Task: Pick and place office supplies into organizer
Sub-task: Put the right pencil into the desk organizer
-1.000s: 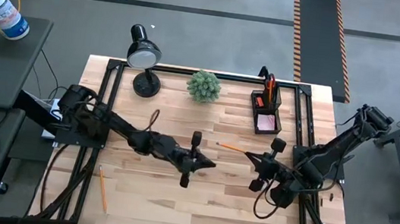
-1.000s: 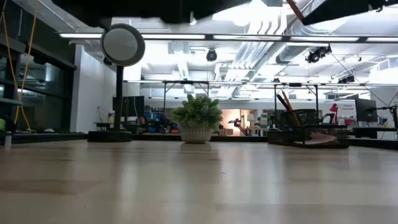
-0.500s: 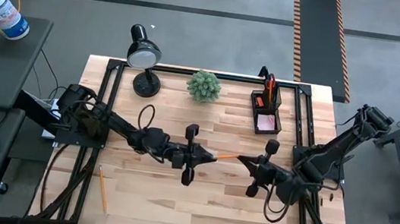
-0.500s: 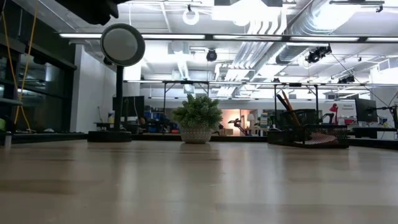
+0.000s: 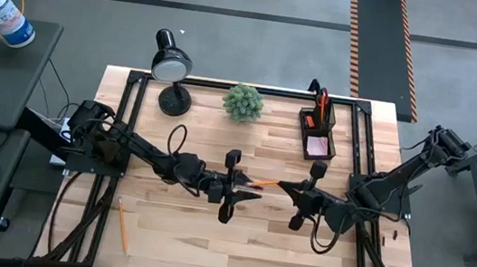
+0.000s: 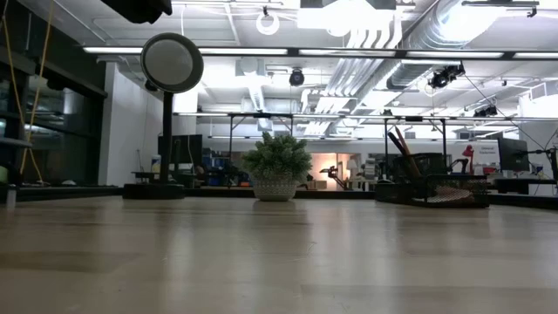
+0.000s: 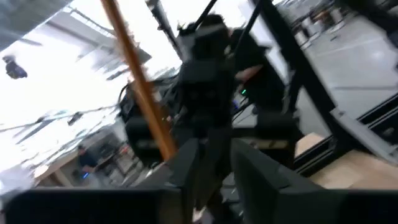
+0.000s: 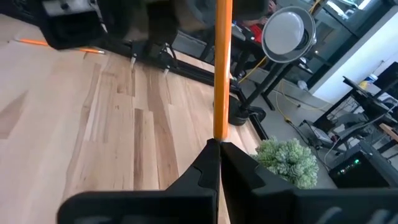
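So it's partway: organizer point(image 5: 318, 122) at the bench's point(image 5: 252, 245) far right already holds supplies. Mid-bench, the right claw point(image 5: 279, 185) pinches one pencil point(image 5: 265, 183) with the left claw point(image 5: 246, 187) at its other end, grip unclear. Another pencil point(image 5: 122, 225) lies loose.

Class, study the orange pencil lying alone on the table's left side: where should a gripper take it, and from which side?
Grip the loose pencil at mid-shaft, straight down from above, fingers across its length. It lies flat on the table, thin, with the black frame bar close on its left. The left gripper seems nearer, but it now meets the right gripper mid-table at the other pencil.
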